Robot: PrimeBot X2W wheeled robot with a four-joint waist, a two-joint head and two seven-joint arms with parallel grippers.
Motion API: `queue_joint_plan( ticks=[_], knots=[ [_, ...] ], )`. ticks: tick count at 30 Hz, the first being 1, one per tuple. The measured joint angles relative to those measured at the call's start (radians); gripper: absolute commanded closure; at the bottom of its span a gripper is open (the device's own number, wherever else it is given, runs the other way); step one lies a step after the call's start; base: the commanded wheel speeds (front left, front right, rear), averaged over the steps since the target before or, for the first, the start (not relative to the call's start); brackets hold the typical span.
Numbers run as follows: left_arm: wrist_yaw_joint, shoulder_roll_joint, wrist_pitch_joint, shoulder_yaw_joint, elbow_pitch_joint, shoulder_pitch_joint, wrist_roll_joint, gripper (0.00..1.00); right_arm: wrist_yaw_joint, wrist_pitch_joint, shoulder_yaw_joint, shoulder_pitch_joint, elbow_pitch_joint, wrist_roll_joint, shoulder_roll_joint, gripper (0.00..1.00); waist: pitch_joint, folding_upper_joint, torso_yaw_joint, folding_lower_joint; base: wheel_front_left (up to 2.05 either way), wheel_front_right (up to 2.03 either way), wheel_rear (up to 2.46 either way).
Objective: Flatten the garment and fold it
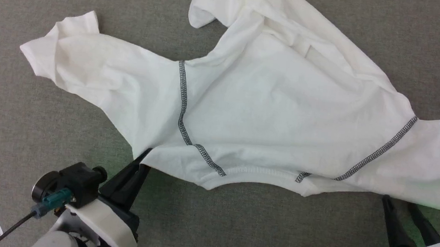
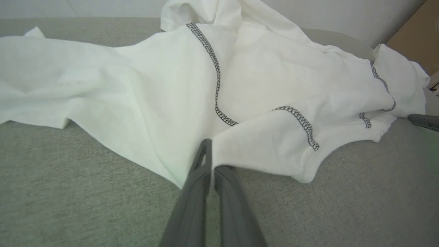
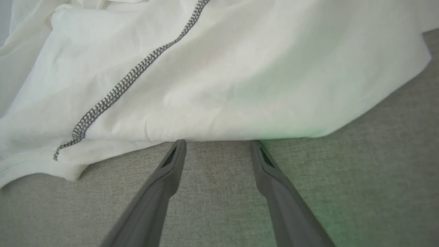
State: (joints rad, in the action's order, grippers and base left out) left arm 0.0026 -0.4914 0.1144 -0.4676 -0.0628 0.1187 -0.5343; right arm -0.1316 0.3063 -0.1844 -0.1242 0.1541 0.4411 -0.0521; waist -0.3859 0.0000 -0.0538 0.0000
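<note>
Head view: the garment lies rumpled across the grey worktop, collar toward the near edge. The left hand pinches its near shoulder edge.

Left wrist view: that hand is clamped shut on the cloth.

Right wrist view: the right hand gapes at the sleeve edge, holding nothing.

The step looks like flattening. Next, the right hand likely needs to grip the cloth, then both pull it taut.

Head camera looks down on most of the garment; both wrist cameras sit low, close at its near edge.
</note>
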Motion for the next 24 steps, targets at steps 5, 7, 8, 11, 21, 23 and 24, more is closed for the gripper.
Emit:
queue_joint_plan(
  ticks=[5,7,8,11,21,23,24],
  knots=[
    [-0.003,0.0,0.0,-0.004,0.002,0.015,0.0,1.0,0.0,-0.035,0.016,0.038,-0.024,0.001,-0.002,0.0,-0.024,0.0,-0.008,0.0,0.0,0.0,0.0],
    [-0.005,-0.001,0.0,-0.004,0.002,0.016,0.0,1.0,0.0,-0.044,0.029,0.051,-0.025,0.001,-0.003,0.0,-0.033,0.0,-0.011,-0.0001,0.0,0.0,0.0],
    [-0.007,-0.001,0.0,-0.004,0.002,0.016,0.0,1.0,0.0,-0.047,0.033,0.057,-0.025,0.002,-0.003,0.0,-0.038,0.0,-0.012,0.0,0.0,0.0,0.0],
    [-0.011,-0.001,0.001,-0.004,0.004,0.017,0.0,1.0,0.0,-0.058,0.041,0.066,-0.021,0.001,-0.003,0.0,-0.05,0.0,-0.014,0.0,0.0,0.0,0.0],
    [-0.019,0.001,0.005,-0.014,0.021,0.035,-0.003,1.0,0.0,-0.086,0.072,0.13,-0.043,-0.018,-0.003,0.0,-0.071,0.0,-0.023,0.0,0.0,0.0,0.0],
    [-0.019,0.002,0.006,-0.016,0.024,0.038,-0.003,1.0,0.0,-0.091,0.078,0.148,-0.054,-0.02,-0.003,0.31,-0.073,0.0,-0.025,0.0001,0.0,0.0,0.0],
    [-0.019,0.003,0.007,-0.018,0.026,0.04,-0.004,1.0,0.0,-0.099,0.078,0.157,-0.058,-0.02,-0.003,0.7,-0.074,0.0,-0.026,0.0,0.0,0.0,0.0]
  ],
)
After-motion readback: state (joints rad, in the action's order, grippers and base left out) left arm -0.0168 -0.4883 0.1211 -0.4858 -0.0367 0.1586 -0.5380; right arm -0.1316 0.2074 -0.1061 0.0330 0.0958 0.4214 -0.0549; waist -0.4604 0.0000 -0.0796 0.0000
